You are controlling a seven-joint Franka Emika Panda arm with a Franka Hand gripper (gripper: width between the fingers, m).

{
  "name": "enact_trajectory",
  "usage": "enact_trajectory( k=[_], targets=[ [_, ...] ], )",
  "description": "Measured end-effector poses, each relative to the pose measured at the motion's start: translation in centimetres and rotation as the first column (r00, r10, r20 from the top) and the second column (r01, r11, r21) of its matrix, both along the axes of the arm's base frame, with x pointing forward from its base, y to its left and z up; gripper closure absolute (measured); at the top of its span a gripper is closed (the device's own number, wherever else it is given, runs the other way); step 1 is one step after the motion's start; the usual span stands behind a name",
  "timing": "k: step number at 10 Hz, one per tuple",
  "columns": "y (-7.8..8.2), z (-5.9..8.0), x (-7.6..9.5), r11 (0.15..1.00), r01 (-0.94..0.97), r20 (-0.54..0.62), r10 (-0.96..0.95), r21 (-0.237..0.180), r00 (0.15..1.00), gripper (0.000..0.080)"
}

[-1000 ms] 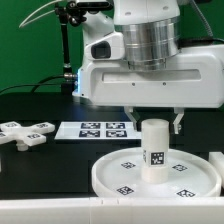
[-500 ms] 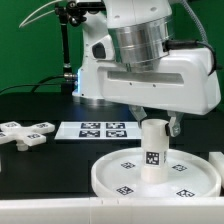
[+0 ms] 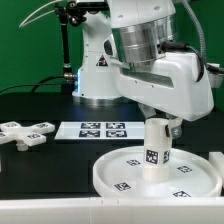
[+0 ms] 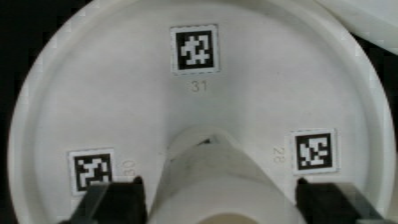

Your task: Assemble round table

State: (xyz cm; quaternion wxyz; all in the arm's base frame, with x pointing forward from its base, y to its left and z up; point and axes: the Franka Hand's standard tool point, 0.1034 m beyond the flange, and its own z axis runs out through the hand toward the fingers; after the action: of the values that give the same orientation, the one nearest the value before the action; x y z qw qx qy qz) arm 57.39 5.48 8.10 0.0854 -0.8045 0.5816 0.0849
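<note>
The large round white disc [image 3: 103, 176] lies flat on the black table at the front. The short thick cylinder leg [image 3: 156, 148] stands at its centre, leaning a little. My gripper [image 3: 156, 126] comes down from above and is shut on the leg's upper part, one finger on each side. In the wrist view the leg [image 4: 222, 170] fills the space between my two dark fingers [image 4: 111, 205], with the tagged disc [image 4: 107, 90] beyond it. The cross-shaped foot [image 3: 25, 131] lies loose on the table at the exterior view's left.
The marker board [image 3: 100, 129] lies behind the disc. A black camera stand [image 3: 68, 50] rises at the back. The arm's white base [image 3: 98, 75] stands behind the marker board. A white piece [image 3: 217, 160] shows at the exterior view's right edge.
My wrist and hand have turned about the vertical axis over the leg. The leg has turned with them and now leans slightly. The disc has turned a little too; the foot has not moved.
</note>
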Motion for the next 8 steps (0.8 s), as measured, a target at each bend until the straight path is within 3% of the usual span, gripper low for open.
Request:
enact_trajectory(
  k=[1, 4, 7, 8],
  targets=[
    [-0.04, 0.06, 0.17, 0.998, 0.067, -0.007, -0.067, -0.001, 0.998, 0.0390],
    [-0.15, 0.04, 0.45, 0.944, 0.328, -0.034, -0.326, 0.048, 0.945, 0.0390],
    [-0.08, 0.05, 0.53, 0.919, 0.390, -0.053, -0.388, 0.050, 0.920, 0.0390],
    [-0.06, -0.01, 0.51, 0.921, 0.386, -0.052, -0.383, 0.050, 0.922, 0.0294]
  ],
)
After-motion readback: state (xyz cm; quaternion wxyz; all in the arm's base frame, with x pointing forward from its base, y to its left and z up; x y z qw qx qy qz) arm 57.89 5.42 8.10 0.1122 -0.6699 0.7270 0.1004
